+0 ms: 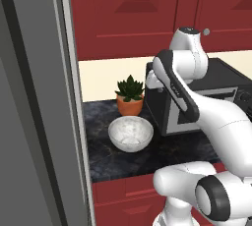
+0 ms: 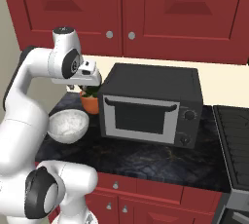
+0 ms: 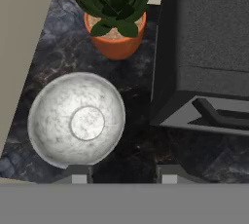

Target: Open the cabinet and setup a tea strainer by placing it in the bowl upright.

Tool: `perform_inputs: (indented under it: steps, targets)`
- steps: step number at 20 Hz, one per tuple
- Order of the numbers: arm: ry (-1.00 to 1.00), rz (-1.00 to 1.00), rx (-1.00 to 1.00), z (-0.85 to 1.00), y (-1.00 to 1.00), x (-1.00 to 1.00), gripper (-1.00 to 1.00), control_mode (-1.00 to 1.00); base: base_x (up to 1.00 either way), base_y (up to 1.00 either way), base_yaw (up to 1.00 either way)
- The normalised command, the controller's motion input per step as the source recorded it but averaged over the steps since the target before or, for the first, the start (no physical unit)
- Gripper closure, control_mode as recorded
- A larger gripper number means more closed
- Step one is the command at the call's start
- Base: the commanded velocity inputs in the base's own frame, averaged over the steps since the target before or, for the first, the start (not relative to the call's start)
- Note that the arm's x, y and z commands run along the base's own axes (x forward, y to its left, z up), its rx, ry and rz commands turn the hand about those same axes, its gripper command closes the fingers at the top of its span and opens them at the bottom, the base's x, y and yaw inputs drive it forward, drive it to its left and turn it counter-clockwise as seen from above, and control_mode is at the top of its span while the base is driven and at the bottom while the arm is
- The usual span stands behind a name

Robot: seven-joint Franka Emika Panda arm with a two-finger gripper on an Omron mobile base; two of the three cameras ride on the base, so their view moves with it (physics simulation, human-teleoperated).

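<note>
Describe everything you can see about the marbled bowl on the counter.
The round white-grey marbled bowl looks like polished stone, with a flat circular bottom inside. It stands upright and empty on the dark speckled stone counter, in front of the orange terracotta pot and left of the black microwave, touching neither.

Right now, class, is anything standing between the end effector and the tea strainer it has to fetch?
Yes. The red cabinet doors above the counter are closed, and no strainer shows on the counter, so it is presumably behind them. The end effector hangs over the bowl, beside the potted succulent and microwave.
</note>
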Motion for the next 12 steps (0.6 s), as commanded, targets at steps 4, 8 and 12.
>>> perform_inputs:
  steps: [4, 8, 12]
  targets:
    - [0.0, 0.0, 0.0, 0.0, -0.07, -0.1, -1.0, -1.0, 0.0, 0.0, 0.0]
    - [0.0, 0.0, 0.0, 0.0, -0.01, -0.09, -1.0, -1.0, 0.0, 0.0, 0.0]
    - [-0.06, -0.05, 0.0, 0.08, -0.4, -0.01, -1.0, -1.0, 0.0, 0.0, 0.0]
